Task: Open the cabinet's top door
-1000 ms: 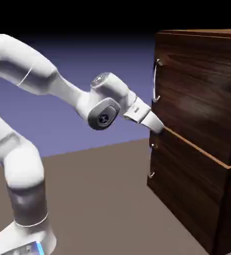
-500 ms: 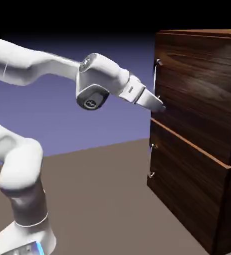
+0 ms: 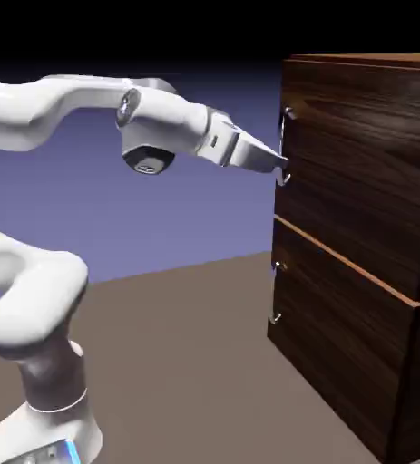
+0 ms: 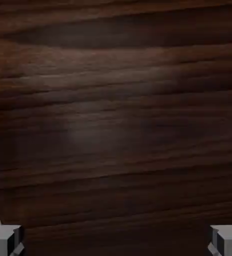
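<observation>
White arm reaching level from nine o'clock, tool (image 3: 279, 166) spread wide and empty at the silver bar handle (image 3: 283, 145) of the top door (image 3: 358, 172), dark wood cabinet (image 3: 376, 362) at three o'clock, door shut, wood grain filling the hand view.

Dim rendered scene, soft sheen on blurry wood grain
</observation>
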### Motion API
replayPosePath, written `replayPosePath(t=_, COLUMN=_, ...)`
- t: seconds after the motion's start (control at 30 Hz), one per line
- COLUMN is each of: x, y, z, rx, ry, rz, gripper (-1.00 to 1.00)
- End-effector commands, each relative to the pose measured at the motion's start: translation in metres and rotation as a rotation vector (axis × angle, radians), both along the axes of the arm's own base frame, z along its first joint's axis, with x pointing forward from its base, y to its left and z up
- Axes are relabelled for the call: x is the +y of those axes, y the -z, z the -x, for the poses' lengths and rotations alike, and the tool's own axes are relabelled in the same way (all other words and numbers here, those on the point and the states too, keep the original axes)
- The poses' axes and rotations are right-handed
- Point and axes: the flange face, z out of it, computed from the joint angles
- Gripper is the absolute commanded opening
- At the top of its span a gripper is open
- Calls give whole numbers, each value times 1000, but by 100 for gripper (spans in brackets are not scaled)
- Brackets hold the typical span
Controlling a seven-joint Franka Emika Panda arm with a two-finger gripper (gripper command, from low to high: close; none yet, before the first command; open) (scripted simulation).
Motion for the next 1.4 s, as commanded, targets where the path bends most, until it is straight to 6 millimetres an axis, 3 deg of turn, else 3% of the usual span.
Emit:
replayPosePath(t=0.0, x=3, y=-1, z=1, rx=-14, ry=0, rz=1, gripper=0)
replayPosePath(t=0.37, x=43, y=8, z=-1, rx=-164, ry=-7, rz=35, gripper=0)
replayPosePath(t=0.83, x=86, y=51, z=-28, rx=-305, ry=-9, rz=100, gripper=0)
replayPosePath(t=1.0, x=84, y=51, z=-78, rx=-305, ry=-9, rz=100, gripper=0)
replayPosePath(t=1.03, x=84, y=51, z=-78, rx=-305, ry=-9, rz=100, gripper=-100)
replayPosePath(t=1.07, x=84, y=51, z=-78, rx=-305, ry=-9, rz=100, gripper=-100)
replayPosePath(t=1.37, x=45, y=51, z=6, rx=-315, ry=-233, rz=66, gripper=-100)
